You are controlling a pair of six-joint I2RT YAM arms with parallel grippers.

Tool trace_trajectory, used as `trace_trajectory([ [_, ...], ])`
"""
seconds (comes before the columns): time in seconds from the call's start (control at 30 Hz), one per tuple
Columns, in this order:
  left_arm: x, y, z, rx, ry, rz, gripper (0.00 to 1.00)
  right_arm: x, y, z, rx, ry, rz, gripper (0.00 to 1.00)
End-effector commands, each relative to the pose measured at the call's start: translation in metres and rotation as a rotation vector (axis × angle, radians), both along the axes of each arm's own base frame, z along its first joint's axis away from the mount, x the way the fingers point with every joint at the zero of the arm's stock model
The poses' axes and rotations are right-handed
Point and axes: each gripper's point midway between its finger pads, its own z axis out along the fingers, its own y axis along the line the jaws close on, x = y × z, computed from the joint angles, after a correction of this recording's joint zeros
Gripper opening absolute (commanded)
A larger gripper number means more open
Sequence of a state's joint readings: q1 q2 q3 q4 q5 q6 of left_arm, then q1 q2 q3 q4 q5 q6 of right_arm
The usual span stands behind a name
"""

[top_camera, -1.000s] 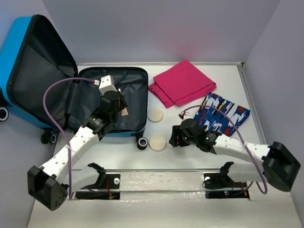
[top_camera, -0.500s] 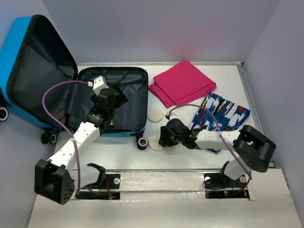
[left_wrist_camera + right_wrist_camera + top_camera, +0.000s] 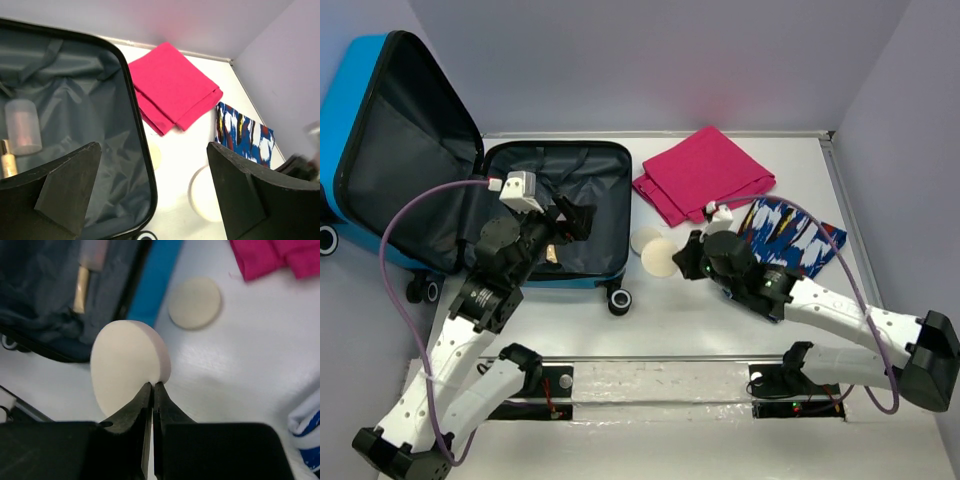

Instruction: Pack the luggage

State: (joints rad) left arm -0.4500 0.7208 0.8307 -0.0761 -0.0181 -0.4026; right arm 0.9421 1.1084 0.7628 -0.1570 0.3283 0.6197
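The luggage [image 3: 605,195] lies open at the left, its blue lid propped up and its grey lining [image 3: 90,115] showing. My left gripper [image 3: 575,222] hangs over the base's near half, jaws wide open [image 3: 152,147] and holding nothing. A small bottle with a clear cap [image 3: 22,127] lies on the lining. My right gripper [image 3: 688,262] is shut [image 3: 153,385] on the edge of a cream round pad [image 3: 127,365], held off the table right of the luggage. A second cream pad [image 3: 643,238] lies flat beside the luggage's edge [image 3: 155,285].
A folded pink cloth [image 3: 705,175] lies at the back centre. A blue patterned cloth [image 3: 790,235] lies to its right, partly under the right arm. A black luggage wheel [image 3: 619,299] sticks out toward the near rail. Walls close the back and right.
My left gripper has opened and risen over the luggage. My right gripper has shut on the nearer cream pad and lifted it toward the other pad.
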Motion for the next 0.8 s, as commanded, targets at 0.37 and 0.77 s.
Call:
trace_trajectory([
  [0.37, -0.026, 0.034, 0.013, 0.072, -0.147, 0.073, 0.99, 0.142, 0.103, 0.063, 0.038, -0.082, -0.020, 0.79],
  [0.77, -0.036, 0.028, 0.022, 0.058, -0.183, 0.017, 0.99, 0.143, 0.044, -0.088, -0.090, 0.197, -0.192, 0.61],
])
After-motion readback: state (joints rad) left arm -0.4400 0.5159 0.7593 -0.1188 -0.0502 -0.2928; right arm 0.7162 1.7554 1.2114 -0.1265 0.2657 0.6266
